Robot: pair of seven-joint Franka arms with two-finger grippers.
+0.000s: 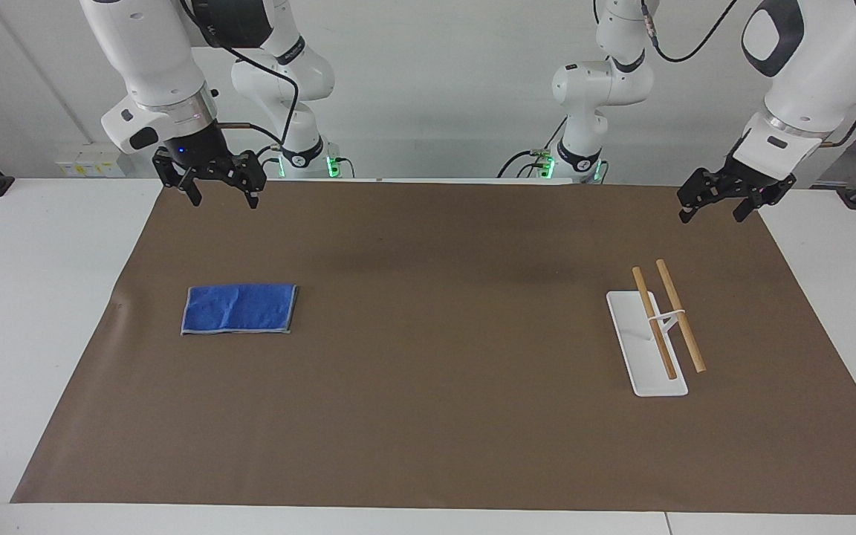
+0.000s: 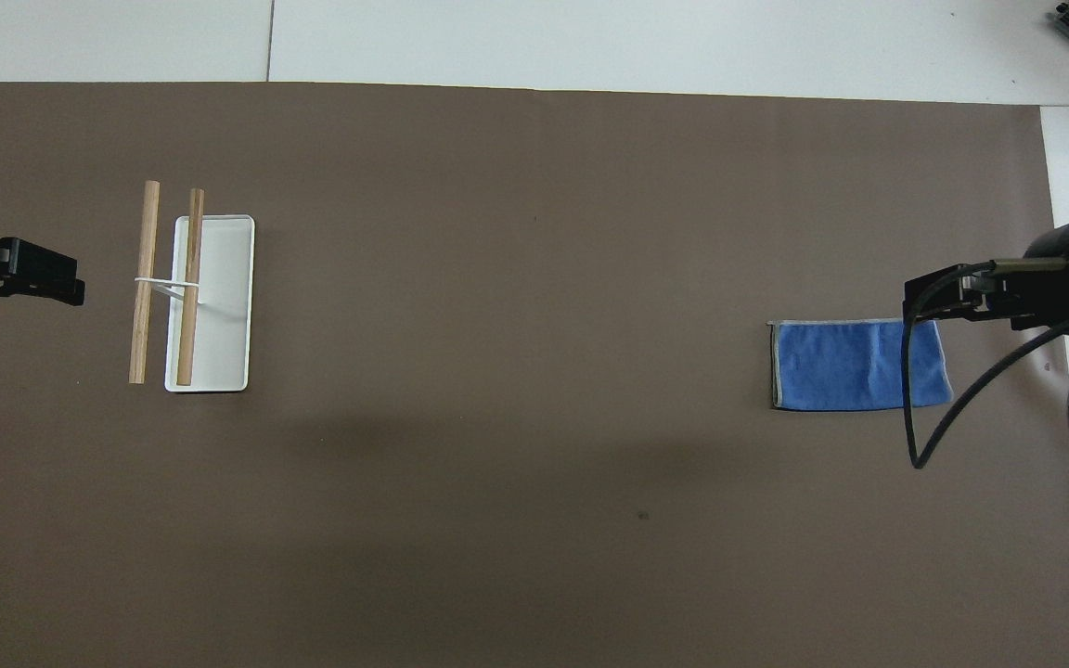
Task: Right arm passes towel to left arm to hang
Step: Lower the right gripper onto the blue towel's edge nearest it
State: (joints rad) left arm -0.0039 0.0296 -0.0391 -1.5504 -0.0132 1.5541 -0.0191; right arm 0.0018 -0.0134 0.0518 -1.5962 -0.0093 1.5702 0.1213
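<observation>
— Where do we stand with the job?

— At the very start, as we read it. The towel (image 1: 239, 309) lies folded flat on the brown mat (image 1: 443, 416) of the surface, toward the right arm's end, and nothing grips it. The pickup, the handover and the hanging are all still ahead of us.

— And our grippers?

— The right gripper (image 1: 221, 199) hangs in the air above the mat's edge at the robots' end, on the towel's side, its jaws spread wide and holding nothing. The left gripper (image 1: 715, 215) waits above the mat's corner at the left arm's end, jaws also apart and empty.

— Anything that holds things?

— Only the rack (image 1: 646, 343), well apart from the towel toward the left arm's end: a white base tray carrying two wooden rods (image 1: 680, 316) on a thin white stand. Both rods are bare, and we see nothing lying in the tray.
</observation>
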